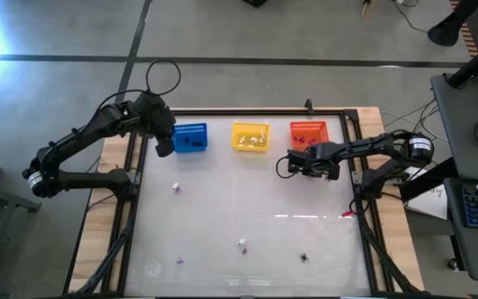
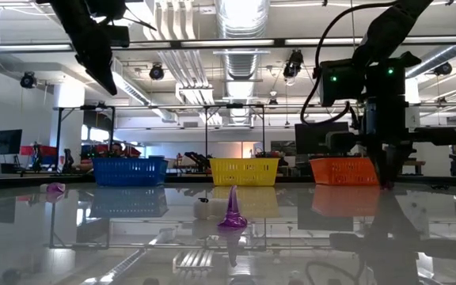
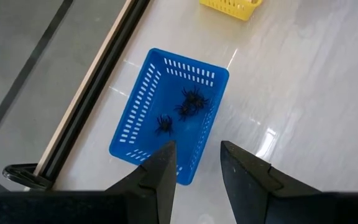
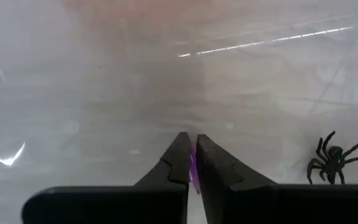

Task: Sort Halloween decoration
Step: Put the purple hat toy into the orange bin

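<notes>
Glossy white tabletop point(image 1: 247, 199) is carrying the work: right gripper point(image 4: 194, 163), pinching a purple trinket point(image 4: 193, 167) at 3 o'clock, prob. needs raising before releasing over the orange-red basket point(image 1: 309, 131); left gripper point(image 3: 194, 163), part-open w/ nothing, is hovering over blue basket point(image 3: 138, 112).

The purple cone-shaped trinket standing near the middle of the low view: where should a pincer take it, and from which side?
Grip the purple cone trinket from straight above, low on its body just above the flared base. It stands upright on the table and tapers to a thin tip, which would likely slip.
</notes>
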